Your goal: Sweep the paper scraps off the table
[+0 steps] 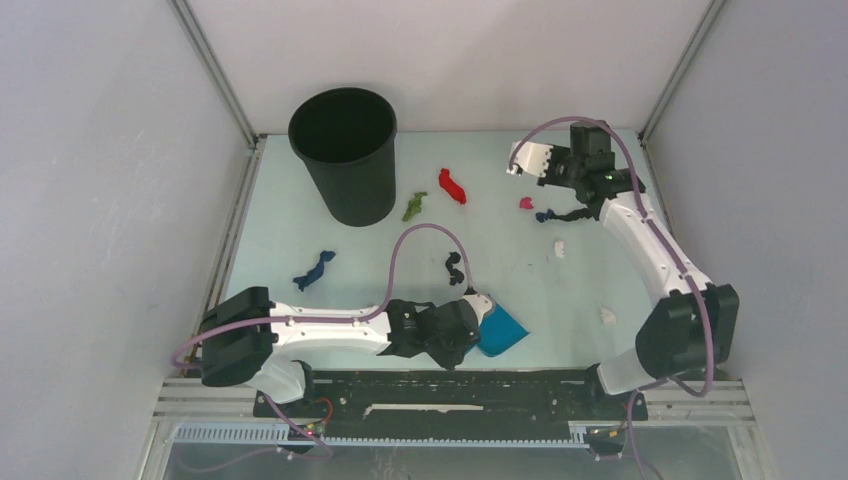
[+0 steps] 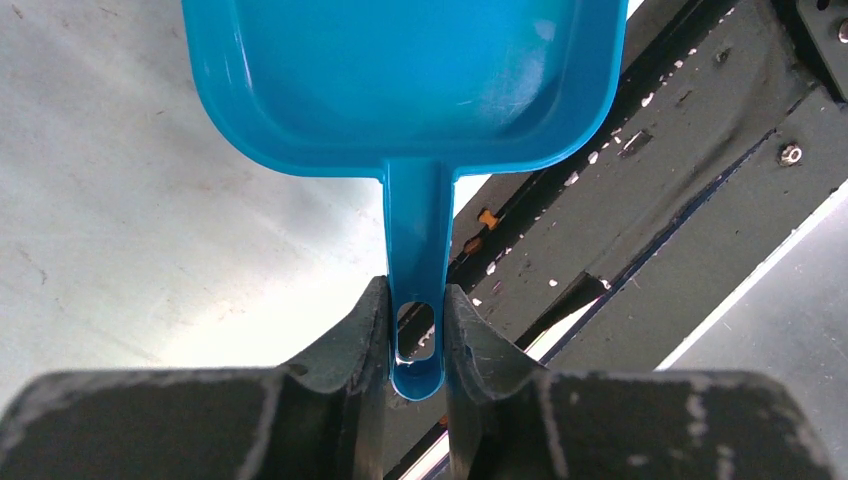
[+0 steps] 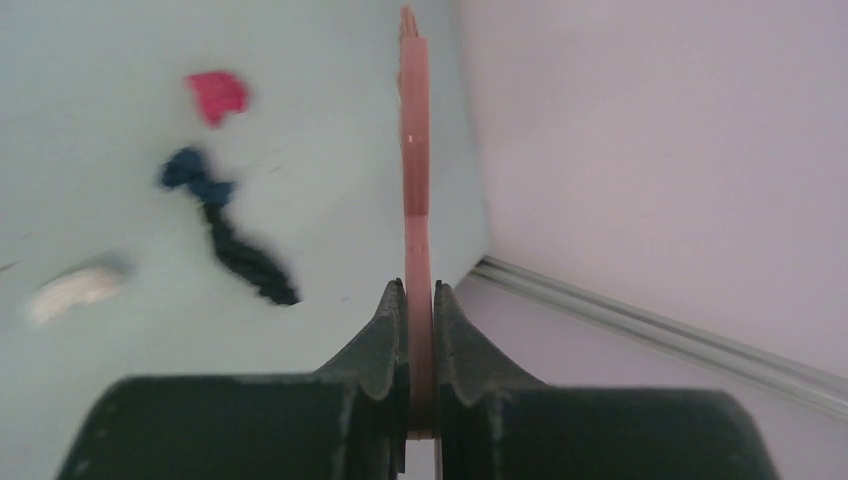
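Paper scraps lie scattered on the pale green table: red, green, blue, black, magenta and dark blue. My left gripper is at the near edge, shut on the handle of the blue dustpan. In the left wrist view the handle sits between the fingers of that gripper, and the dustpan's tray is empty. My right gripper is at the far right, shut on the pink brush. The gripper's white camera mount points left. The magenta scrap and the dark blue scrap lie left of the brush.
A tall black bin stands at the far left of the table. Two white scraps lie on the right side. A metal rail and grey walls border the table near the right gripper.
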`<control>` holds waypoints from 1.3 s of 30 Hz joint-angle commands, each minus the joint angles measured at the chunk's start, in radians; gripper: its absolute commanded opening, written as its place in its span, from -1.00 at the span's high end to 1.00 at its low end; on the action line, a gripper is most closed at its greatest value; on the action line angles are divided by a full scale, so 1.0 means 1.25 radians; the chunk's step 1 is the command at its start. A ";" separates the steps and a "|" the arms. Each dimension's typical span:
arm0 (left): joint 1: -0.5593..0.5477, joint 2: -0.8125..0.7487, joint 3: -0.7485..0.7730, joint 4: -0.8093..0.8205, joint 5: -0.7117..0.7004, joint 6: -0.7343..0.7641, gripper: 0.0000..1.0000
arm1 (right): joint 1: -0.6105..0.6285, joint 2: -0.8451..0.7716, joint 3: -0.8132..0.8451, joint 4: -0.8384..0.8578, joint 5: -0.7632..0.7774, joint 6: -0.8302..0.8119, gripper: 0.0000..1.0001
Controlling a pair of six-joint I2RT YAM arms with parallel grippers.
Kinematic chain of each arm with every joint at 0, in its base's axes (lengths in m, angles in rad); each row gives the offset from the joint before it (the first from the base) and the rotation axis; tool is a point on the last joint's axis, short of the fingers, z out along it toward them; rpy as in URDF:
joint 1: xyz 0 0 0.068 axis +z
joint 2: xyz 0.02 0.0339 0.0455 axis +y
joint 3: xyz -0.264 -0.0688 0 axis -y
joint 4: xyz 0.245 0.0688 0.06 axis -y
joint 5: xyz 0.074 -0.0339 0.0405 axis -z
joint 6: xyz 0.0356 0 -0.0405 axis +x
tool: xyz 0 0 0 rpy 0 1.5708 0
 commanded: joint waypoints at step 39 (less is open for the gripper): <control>0.053 0.173 0.295 -0.245 -0.045 0.098 0.99 | -0.121 -0.047 -0.010 -0.075 -0.009 0.198 1.00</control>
